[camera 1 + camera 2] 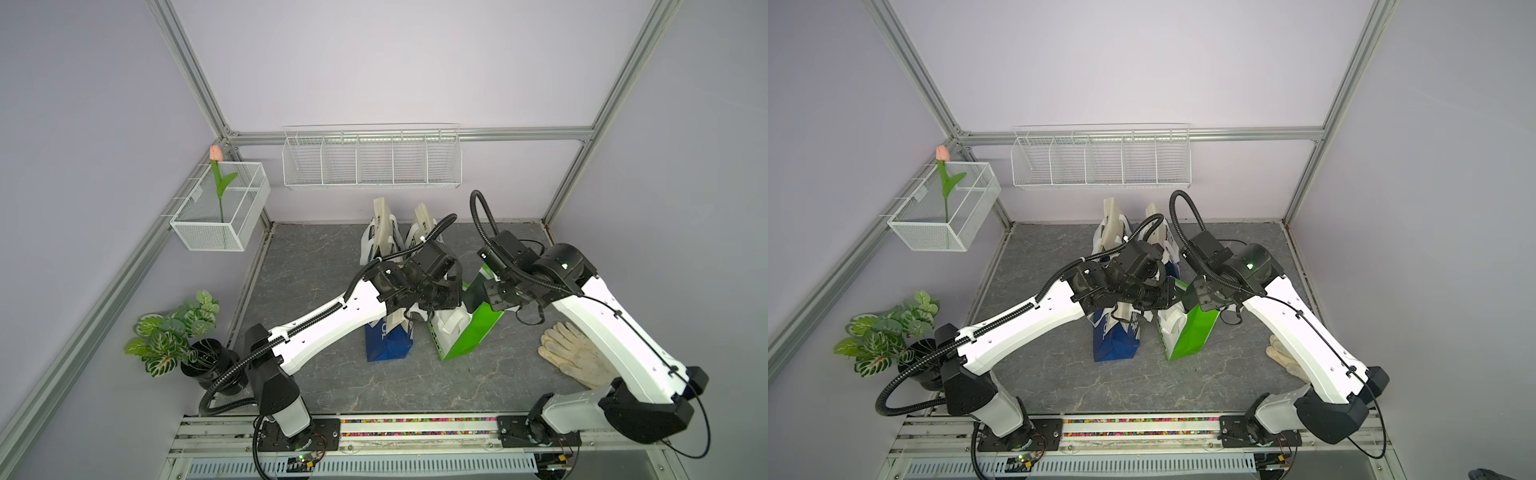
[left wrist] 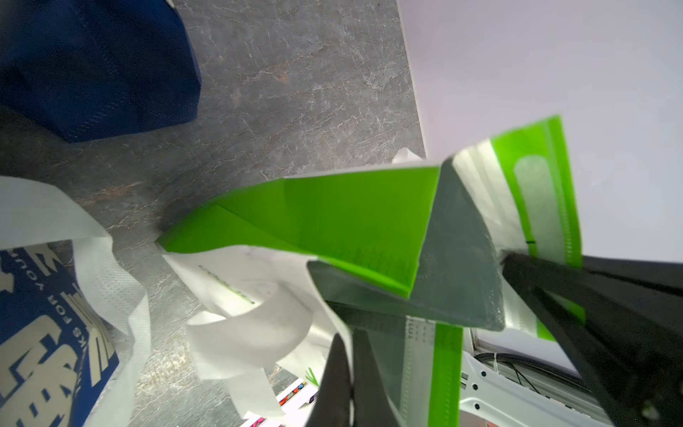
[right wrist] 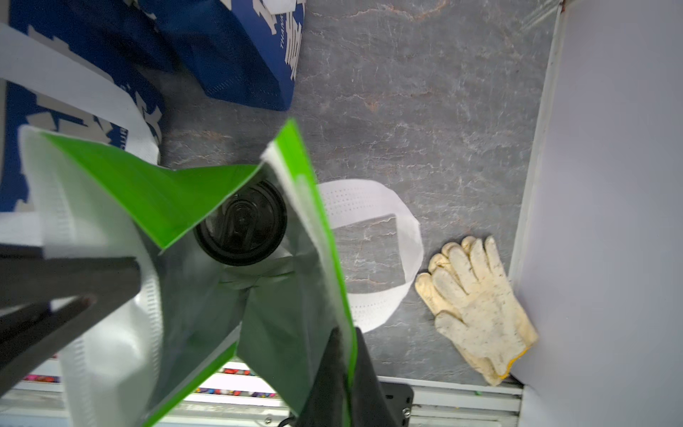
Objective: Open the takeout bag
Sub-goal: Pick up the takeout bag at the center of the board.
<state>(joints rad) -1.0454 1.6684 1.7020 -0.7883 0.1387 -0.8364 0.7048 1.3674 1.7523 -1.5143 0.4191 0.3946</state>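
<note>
Grey table [image 1: 316, 266], near its middle: we pinch the green bag [image 1: 473, 332] by opposite rims, left gripper [image 2: 351, 345] and right gripper [image 3: 347, 344] both clamped. Our arms hide its mouth from above. A black lid [image 3: 240, 222] shows inside.

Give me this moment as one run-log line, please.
left gripper: shut on green takeout bag rim | right gripper: shut on opposite rim | mouth: parted, black cup lid visible inside

Near blue bag [image 2: 55, 344], small cream line where I read "S FOR YOU", big block characters beside it I can't make out, far blue bag [image 3: 255, 55], small line starting "THAN", green takeout bag [image 2: 332, 218], fine print too blurred for me
</note>
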